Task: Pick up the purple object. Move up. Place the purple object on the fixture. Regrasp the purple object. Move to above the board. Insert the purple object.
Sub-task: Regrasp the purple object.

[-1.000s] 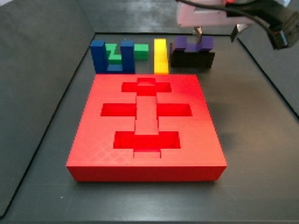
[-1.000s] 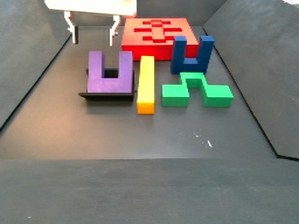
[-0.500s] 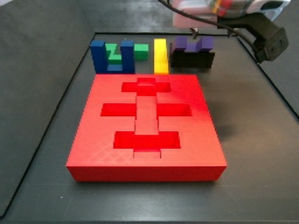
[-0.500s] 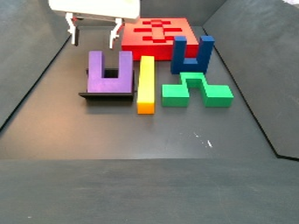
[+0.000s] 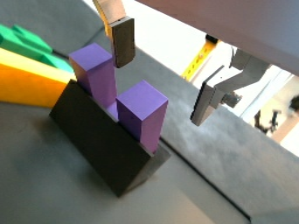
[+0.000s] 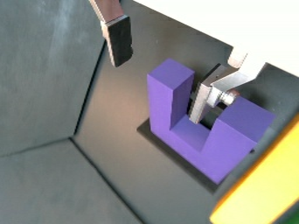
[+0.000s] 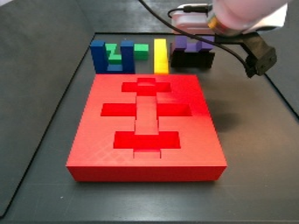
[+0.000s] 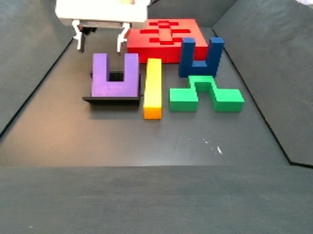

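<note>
Right now the end effector (image 8: 101, 38) hangs above the purple object (image 8: 115, 77) with its fingers spread apart and nothing between them. In a side view its two fingers (image 8: 80, 38) point down just behind the prongs, clear of them. In both wrist views the flat silver fingers (image 5: 121, 40) with dark pads stand apart, and the purple object (image 6: 201, 122) sits beyond them, its two upright prongs untouched.

The purple object (image 5: 122, 103) rests on the fixture (image 5: 103, 140), a small black block, prongs up. In a side view the fixture (image 8: 112, 100) shows as a dark edge under the purple base.

Just beside it lies the yellow bar (image 8: 153, 88), then the green block (image 8: 203, 94) and the blue U-shaped block (image 8: 200, 56) standing upright. These pieces lie in a row at one end of the floor (image 8: 146, 146), and the board (image 7: 146, 127), a large red slab with brighter recessed cutouts, fills the middle. In a side view the arm (image 7: 239, 16) leans over the purple object (image 7: 193, 43) near the floor's far edge.
</note>
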